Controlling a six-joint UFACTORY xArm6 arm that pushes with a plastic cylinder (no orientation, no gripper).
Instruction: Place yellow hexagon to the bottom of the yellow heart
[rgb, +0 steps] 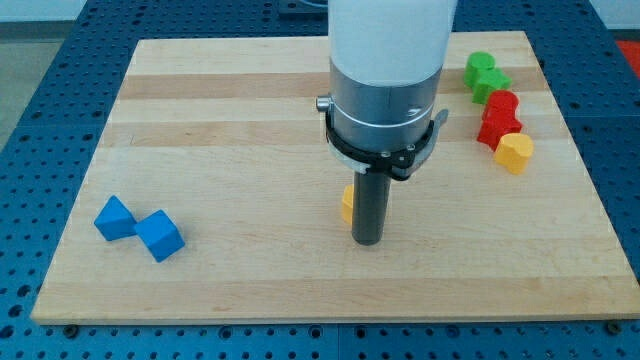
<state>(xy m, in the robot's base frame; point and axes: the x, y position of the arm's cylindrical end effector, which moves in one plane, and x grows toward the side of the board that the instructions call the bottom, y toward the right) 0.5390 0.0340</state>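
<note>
My tip (368, 241) rests on the board a little below its middle. A yellow block (346, 205), the yellow hexagon, sits just beyond the rod and is mostly hidden behind it; only a narrow yellow sliver shows. The tip appears to touch it or stand right against its near side. The yellow heart (515, 152) lies near the board's right edge, far to the right and slightly above the tip.
Two red blocks (499, 116) stack just above the yellow heart, with two green blocks (484, 75) above those at the top right. Two blue blocks (139, 228) lie at the lower left. The wooden board (230, 120) sits on a blue perforated table.
</note>
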